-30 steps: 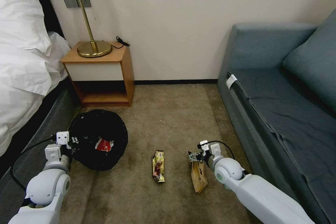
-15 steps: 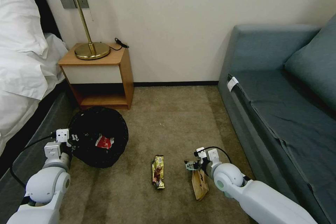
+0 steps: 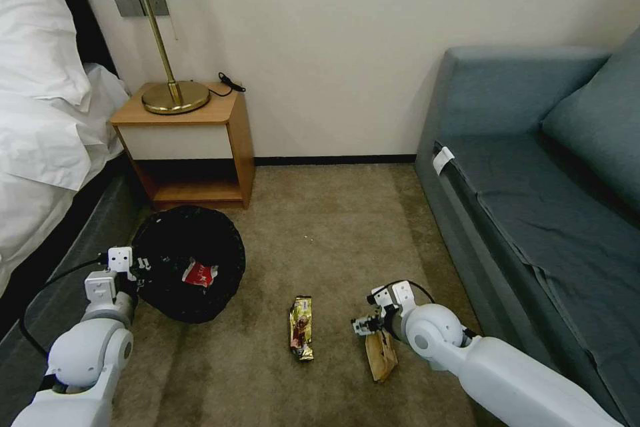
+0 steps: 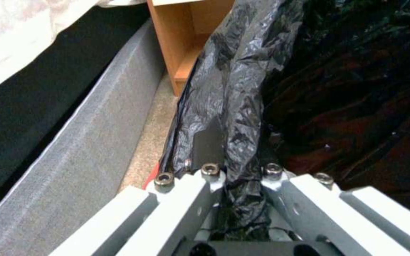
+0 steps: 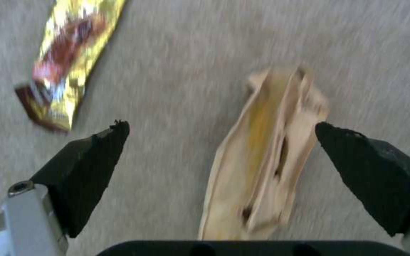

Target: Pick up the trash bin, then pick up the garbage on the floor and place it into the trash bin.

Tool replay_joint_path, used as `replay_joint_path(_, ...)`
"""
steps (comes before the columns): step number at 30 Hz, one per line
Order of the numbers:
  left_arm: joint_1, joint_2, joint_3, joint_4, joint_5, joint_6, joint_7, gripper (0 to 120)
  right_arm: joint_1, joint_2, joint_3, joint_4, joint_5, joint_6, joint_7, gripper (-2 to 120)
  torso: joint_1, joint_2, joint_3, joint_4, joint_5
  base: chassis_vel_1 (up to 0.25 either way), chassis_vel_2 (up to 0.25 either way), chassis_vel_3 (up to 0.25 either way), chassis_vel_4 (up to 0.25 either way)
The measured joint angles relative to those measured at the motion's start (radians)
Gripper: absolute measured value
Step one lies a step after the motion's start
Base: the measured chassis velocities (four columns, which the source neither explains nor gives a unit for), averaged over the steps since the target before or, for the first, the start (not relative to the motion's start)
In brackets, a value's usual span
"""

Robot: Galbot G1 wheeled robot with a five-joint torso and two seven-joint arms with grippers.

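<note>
Down on the carpet, the right hand [image 5: 219, 156] hangs with its two black fingers [image 5: 91, 167] spread wide, gripping nothing, and the crumpled brown paper [image 5: 262, 156] lies on the floor between them, nearer one finger than the other. That paper looks feather-light and soft; I'd judge it will crush and fold rather than resist, so closing across its narrow middle should bunch it into a firm enough hold. Its near end is cut off by the hand's own body in the right wrist view, so I can't tell how long it runs.

Just beside it lies the gold-brown snack wrapper [image 3: 301, 329], flat on the carpet. It is probably slick foil, thin and hard to get under, so likely best pinched across its width where it puckers.

Over on the robot's left, the left hand [image 4: 236, 174] is clenched on the black bag folded over the rim of the trash bin [image 3: 187, 260], which sits by the bed [image 3: 40, 147] and the nightstand [image 3: 193, 147]. The bag is crinkly and slippery, so the grip could slide. A red-white wrapper [image 3: 199, 273] lies inside. The bin's wall is hidden under the bag but for a bit of red at the bag's lower edge, and whether it is off the floor I cannot tell.
</note>
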Motion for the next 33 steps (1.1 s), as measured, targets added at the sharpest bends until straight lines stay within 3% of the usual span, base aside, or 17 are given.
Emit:
replay_joint_path(13, 0.005, -0.018, -0.004, -0.053, -0.088, 0.049, -0.039, 1, -0.04, 0.022, 0.028, -0.1, -0.056, -0.011, -0.053, 100, 0.0, 0.0, 0.0, 0.0, -0.0001, 0.0, 0.0, 0.0, 0.0)
replay_joint_path(33, 0.013, -0.023, -0.026, -0.063, -0.098, 0.05, -0.045, 1, -0.006, 0.097, -0.013, -0.281, -0.155, 0.041, -0.162, 100, 0.0, 0.0, 0.0, 0.0, 0.0, 0.0, 0.0, 0.0, 0.0)
